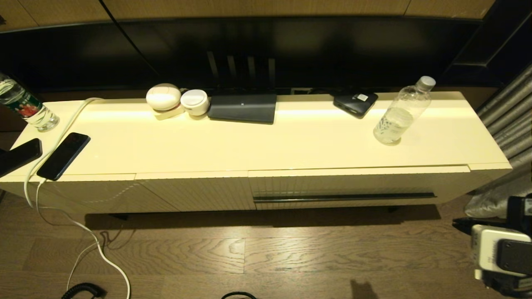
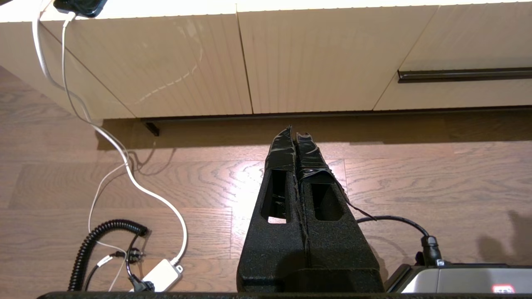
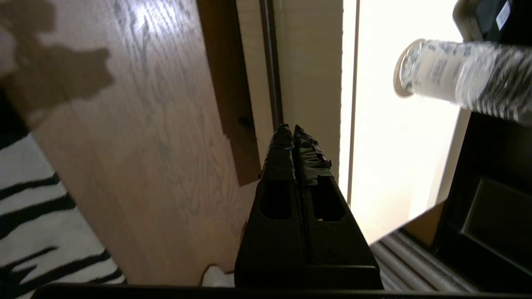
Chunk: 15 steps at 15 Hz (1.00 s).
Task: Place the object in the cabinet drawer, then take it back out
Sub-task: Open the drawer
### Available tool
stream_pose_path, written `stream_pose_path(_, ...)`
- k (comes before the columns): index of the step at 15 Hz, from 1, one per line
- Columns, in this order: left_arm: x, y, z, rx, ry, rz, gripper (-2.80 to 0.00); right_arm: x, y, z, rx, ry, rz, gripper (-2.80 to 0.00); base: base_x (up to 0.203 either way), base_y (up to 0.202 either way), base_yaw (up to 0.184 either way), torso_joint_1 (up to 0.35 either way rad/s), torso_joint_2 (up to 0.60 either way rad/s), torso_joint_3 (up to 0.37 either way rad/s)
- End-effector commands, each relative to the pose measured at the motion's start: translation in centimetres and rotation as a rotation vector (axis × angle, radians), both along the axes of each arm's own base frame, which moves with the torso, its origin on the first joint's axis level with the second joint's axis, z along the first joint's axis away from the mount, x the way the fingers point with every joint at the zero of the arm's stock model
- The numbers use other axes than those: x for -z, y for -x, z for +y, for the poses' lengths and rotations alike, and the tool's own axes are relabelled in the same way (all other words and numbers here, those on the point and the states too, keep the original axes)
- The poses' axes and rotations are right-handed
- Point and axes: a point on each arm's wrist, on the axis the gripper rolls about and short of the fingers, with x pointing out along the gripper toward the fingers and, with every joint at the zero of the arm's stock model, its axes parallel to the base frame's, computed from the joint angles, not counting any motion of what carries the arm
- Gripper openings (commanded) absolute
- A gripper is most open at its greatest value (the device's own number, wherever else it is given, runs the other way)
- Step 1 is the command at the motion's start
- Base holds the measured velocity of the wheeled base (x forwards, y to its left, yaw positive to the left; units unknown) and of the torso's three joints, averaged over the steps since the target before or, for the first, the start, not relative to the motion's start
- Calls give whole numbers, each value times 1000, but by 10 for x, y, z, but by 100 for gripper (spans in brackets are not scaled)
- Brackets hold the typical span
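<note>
The long cream tabletop carried a clear water bottle standing near its right end. A labelled bottle stood at the far left, with two dark phones beside it. Along the back edge lay two white round cases, a flat dark box and a small black device.

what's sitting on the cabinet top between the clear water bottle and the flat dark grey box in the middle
In the head view, one thing: a small black device with a pale sticker, at the back edge between the water bottle and the grey box. The remaining cabinet top between them is bare.
</note>
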Motion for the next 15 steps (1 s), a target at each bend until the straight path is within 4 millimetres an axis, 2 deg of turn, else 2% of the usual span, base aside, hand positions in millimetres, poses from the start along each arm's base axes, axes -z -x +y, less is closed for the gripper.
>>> stream_pose_path(1,0,0,0,-1,0,1,-280,16,-30,17,-18,6,29,-280,0,0,0,0,0,0)
stream_pose_path(5,1,0,0,-1,0,2,-280,29,-53,29,-7,-20,86,-280,0,0,0,0,0,0)
stream_pose_path(7,0,0,0,-1,0,1,-280,32,-58,37,-30,-28,69,-280,0,0,0,0,0,0)
stream_pose_path(11,0,0,0,-1,0,2,-280,59,-81,60,-23,-6,80,-280,0,0,0,0,0,0)
stream_pose_path(13,1,0,0,0,0,2,-280,67,-86,64,-18,-15,70,-280,0,0,0,0,0,0)
stream_pose_path(15,1,0,0,-1,0,3,-280,86,-97,69,-21,-3,101,-280,0,0,0,0,0,0)
